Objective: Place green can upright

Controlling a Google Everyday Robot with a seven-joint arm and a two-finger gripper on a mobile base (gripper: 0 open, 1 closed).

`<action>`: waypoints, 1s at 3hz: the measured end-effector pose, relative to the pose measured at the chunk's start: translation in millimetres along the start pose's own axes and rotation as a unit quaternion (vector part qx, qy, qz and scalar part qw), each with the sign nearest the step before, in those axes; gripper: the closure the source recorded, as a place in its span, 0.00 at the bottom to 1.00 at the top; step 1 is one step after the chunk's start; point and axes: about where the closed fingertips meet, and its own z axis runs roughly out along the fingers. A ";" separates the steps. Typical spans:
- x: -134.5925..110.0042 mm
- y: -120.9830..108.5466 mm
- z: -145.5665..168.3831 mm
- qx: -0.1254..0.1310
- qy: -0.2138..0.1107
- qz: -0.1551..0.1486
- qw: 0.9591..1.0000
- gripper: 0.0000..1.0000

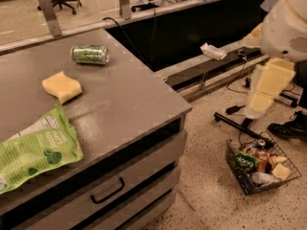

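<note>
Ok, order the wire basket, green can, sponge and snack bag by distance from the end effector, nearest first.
The end effector hangs right of the table.
1. Wire basket, on the floor below it.
2. Green can, far table edge, and sponge, mid-table: too close to call.
3. Snack bag, table's near left.

arm (283, 28): far right, bent, hanging downward | pincer (255, 110): seemingly at its low tip
</note>
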 end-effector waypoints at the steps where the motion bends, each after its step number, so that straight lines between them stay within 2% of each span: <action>1: -43.3 -48.8 26.5 -0.010 -0.017 -0.041 0.999 0.00; 2: -97.1 -89.9 46.2 -0.010 -0.035 -0.085 0.996 0.00; 3: -183.4 -130.9 76.1 0.002 -0.048 -0.136 0.990 0.00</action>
